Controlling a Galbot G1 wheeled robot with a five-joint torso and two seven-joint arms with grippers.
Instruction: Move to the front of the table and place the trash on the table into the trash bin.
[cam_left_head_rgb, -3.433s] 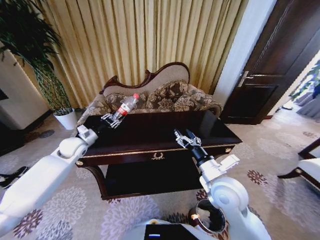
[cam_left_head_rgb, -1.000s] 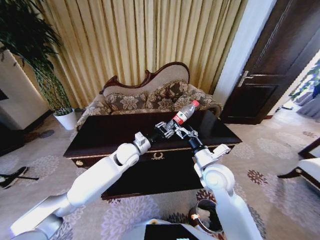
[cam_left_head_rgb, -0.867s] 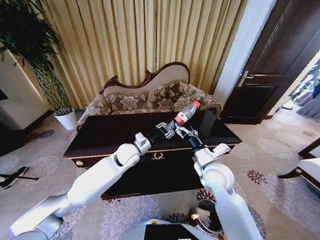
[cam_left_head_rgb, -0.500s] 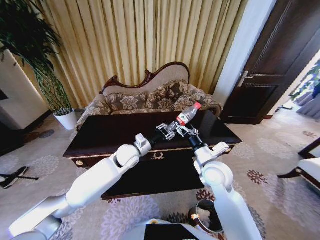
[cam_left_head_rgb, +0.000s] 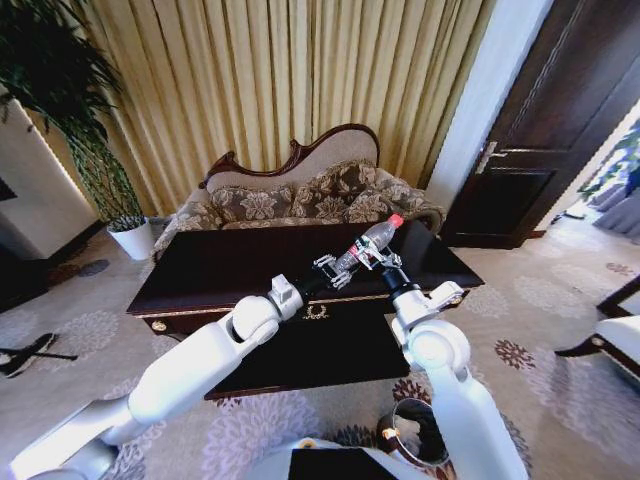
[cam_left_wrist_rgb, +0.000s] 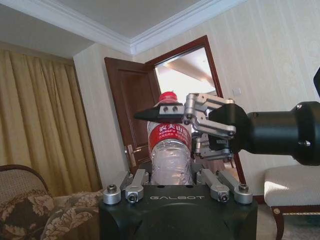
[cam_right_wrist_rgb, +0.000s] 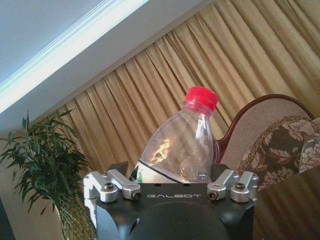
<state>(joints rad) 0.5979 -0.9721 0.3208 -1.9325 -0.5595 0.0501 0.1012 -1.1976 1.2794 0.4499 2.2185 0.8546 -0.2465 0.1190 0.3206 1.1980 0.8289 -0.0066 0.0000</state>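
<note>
A clear plastic bottle (cam_left_head_rgb: 368, 242) with a red cap and white-red label hangs tilted in the air above the right part of the dark glossy table (cam_left_head_rgb: 225, 272). My left gripper (cam_left_head_rgb: 336, 268) is shut on its lower body. My right gripper (cam_left_head_rgb: 382, 256) has come up from below on the right, and its open fingers stand on either side of the upper label. In the left wrist view the bottle (cam_left_wrist_rgb: 171, 157) rises from my left gripper (cam_left_wrist_rgb: 172, 181), and one dark fingertip (cam_left_wrist_rgb: 155, 114) of the right gripper (cam_left_wrist_rgb: 176, 131) crosses its neck. The bottle (cam_right_wrist_rgb: 180, 145) also stands over the right gripper (cam_right_wrist_rgb: 172, 186). The trash bin (cam_left_head_rgb: 421, 432) sits on the carpet by my right side.
A patterned carved-back sofa (cam_left_head_rgb: 300, 200) stands behind the table before gold curtains. A potted plant (cam_left_head_rgb: 95, 170) is at the back left, a dark door (cam_left_head_rgb: 540, 140) at the back right, and a chair (cam_left_head_rgb: 620, 330) at the right edge. Flowered carpet lies all round.
My left arm has swung the bottle from the table's far left across to the right gripper. In the last second the bottle and my left gripper drifted slightly down.
</note>
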